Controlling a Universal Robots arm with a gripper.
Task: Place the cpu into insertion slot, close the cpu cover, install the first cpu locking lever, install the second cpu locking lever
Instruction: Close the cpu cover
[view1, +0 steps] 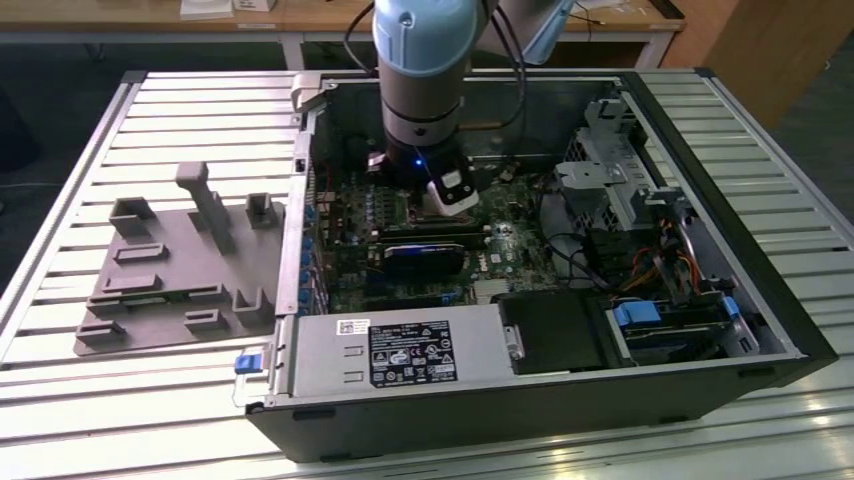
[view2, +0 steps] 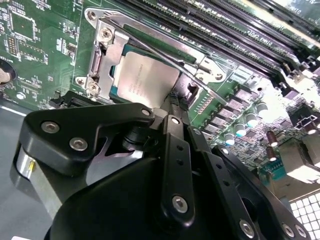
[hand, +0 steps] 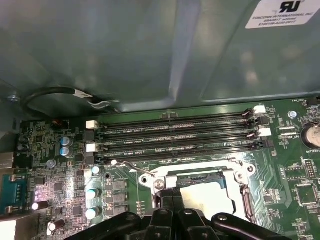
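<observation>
Table (view1: 80, 160) of pale slats bears an open computer case (view1: 534, 415); end effector (hand: 172, 194), closed, beside the cpu cover (view2: 112, 50).

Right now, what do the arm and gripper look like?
The arm is a grey tube with a pale blue joint cap, a small blue light and a white block at its wrist, black cables trailing above. The gripper is a black jointed linkage with silver screw heads.

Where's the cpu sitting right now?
In both wrist views the cpu lies flat on the green motherboard, framed by the cpu cover, beside the long memory slots.
</observation>
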